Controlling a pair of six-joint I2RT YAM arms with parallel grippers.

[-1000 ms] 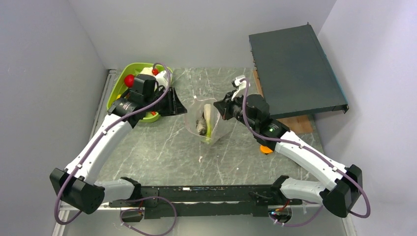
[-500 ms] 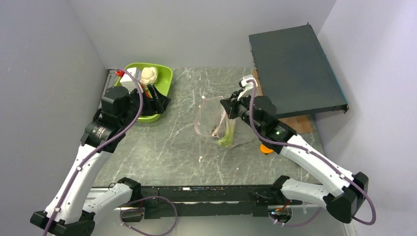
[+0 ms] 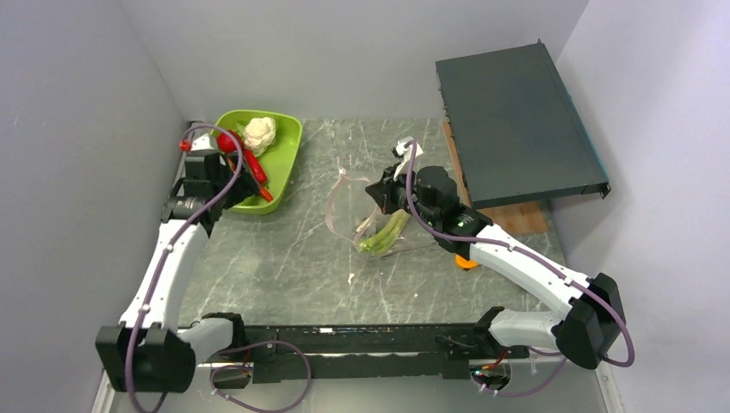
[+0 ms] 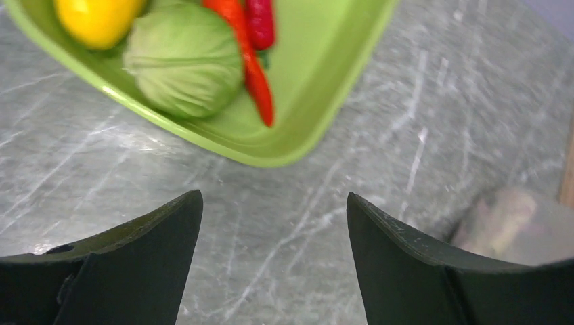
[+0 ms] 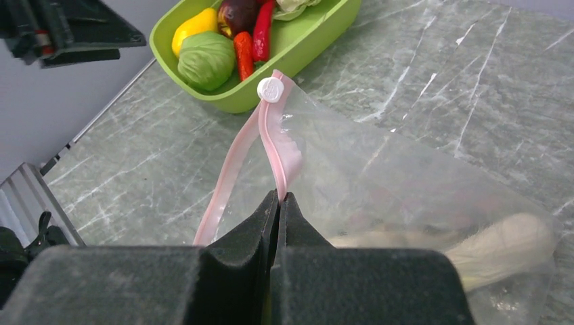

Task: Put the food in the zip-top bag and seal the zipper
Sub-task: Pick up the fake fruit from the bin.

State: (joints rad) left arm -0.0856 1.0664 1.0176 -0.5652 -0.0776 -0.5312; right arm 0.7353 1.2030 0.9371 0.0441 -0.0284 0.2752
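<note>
Zip-top bag (image 5: pixel 406 196), clear and crinkly, has its pink zipper (image 5: pixel 281 152) pinched between right fingers (image 5: pixel 244 237); left fingers (image 4: pixel 135 250) spread wide, empty.

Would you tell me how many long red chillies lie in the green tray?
2: both lie side by side in the tray. The orange-red chilli is next to the cabbage, and the darker red chilli is on its other side. More may be hidden.

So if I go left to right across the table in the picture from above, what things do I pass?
lime-green tray → zip-top bag → orange disc
</note>
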